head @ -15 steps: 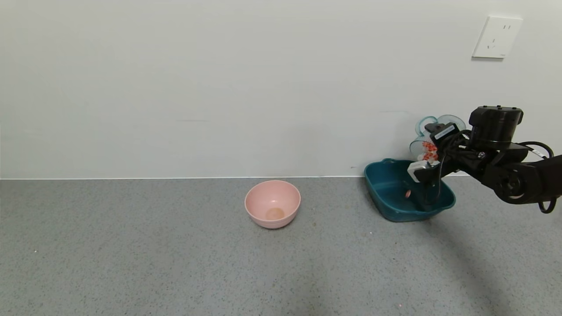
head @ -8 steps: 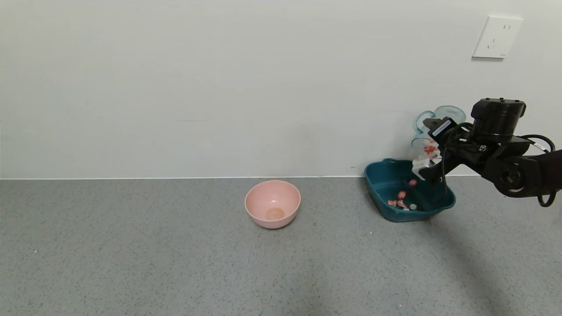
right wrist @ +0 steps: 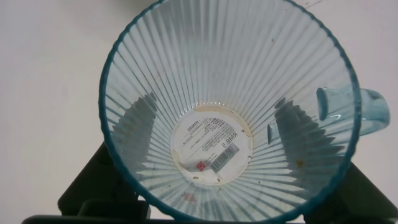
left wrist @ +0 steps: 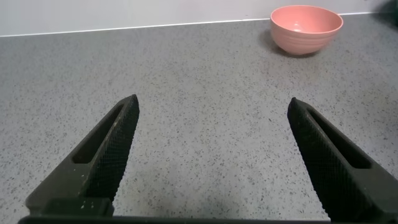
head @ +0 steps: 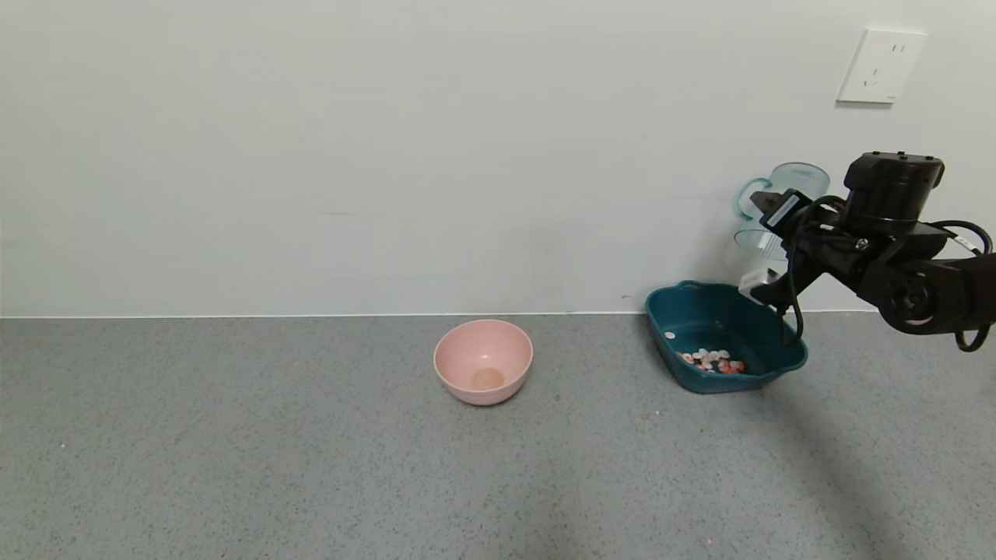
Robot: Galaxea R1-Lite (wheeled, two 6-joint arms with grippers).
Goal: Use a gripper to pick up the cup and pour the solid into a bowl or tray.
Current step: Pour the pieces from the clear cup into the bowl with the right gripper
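The right gripper is holding the ribbed translucent teal plastic cup upturned between closed fingers above the dark teal plastic basin. Its red and white beads have just dropped in; pouring looks complete. The left gripper is idling, fingers wide apart.

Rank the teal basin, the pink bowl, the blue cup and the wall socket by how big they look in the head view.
1. teal basin
2. pink bowl
3. and 4. cup, partly hidden by the right gripper, and wall socket look alike.

One cup, two bowls
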